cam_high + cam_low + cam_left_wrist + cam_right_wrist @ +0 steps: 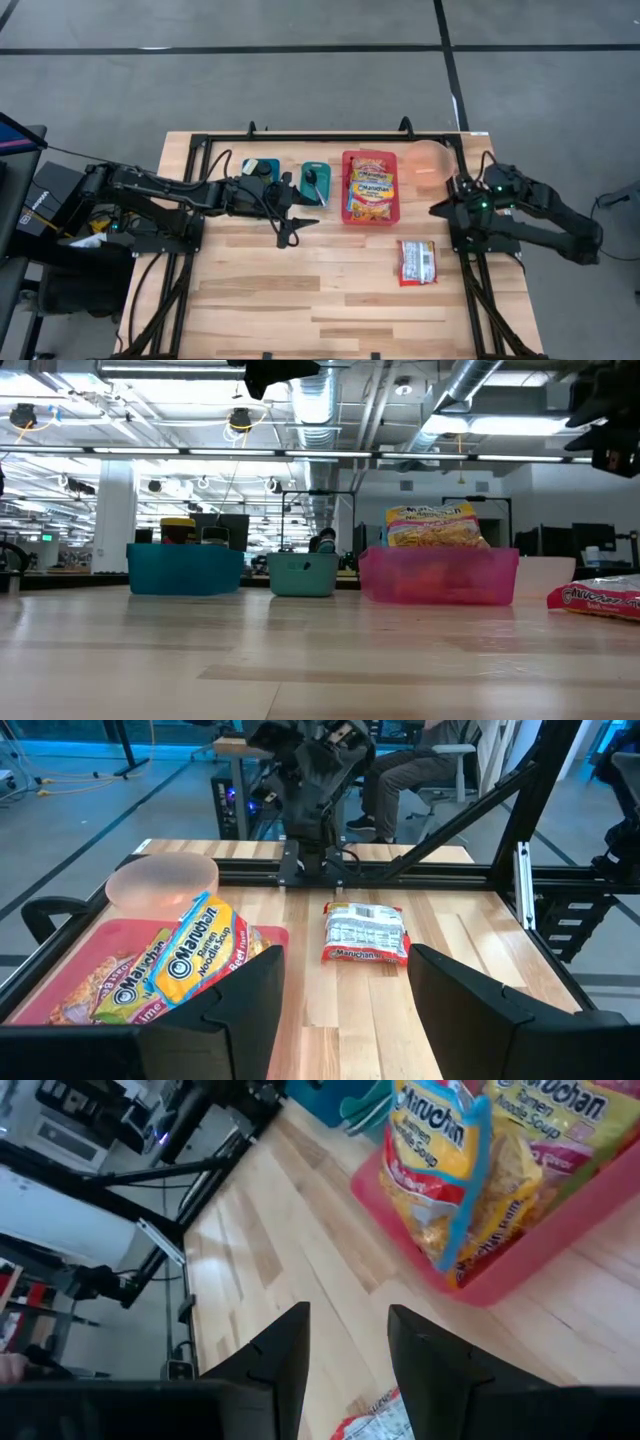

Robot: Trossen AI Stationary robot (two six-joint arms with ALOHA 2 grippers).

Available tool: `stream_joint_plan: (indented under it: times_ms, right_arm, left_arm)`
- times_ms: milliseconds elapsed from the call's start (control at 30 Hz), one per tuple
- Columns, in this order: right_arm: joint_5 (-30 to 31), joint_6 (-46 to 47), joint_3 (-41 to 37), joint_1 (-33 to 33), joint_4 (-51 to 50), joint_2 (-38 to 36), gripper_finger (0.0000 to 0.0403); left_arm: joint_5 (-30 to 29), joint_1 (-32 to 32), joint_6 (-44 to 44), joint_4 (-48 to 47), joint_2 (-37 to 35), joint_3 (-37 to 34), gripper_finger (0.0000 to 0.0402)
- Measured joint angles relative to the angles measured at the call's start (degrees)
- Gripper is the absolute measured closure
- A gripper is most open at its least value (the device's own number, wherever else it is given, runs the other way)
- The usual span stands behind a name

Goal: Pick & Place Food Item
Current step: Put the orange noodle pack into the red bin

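1. Red bin (347,213) standing at the back middle of the table (260,290), already loaded with yellow noodle packets (371,186); probably the drop-off for the food.
2. One more noodle packet (416,262) lying flat on the bare wood, apart from the bin on the right arm's side; likely the next item to fetch.
3. Right gripper (347,1342) raised above the table just beside the bin's right edge, fingers spread and empty, with the red edge of the loose packet showing just under them in the right wrist view.
4. Left gripper (345,995) hovering over the table to the left of the bin, fingers spread with nothing between them; appears to be waiting.
5. Two teal tubs (186,569) lined up left of the bin, their contents hard to make out: a dark spoon-like shape in one, nothing certain in the other.
6. Pale pink bowl (429,161) beside the bin's right rear corner.
7. Right gripper's fingers showing in the top right corner of the low view; seated person (420,765) behind the table only partly seen.
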Motion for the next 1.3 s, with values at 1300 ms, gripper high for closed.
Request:
stream_joint_plan:
  times_ms: [1300]
  right_arm:
    - [12.5,18.8,-2.2,22.2,-4.1,35.7,0.0277]
  left_arm:
    - [0.0,0.0,0.0,0.6,0.0,0.0,0.0192]
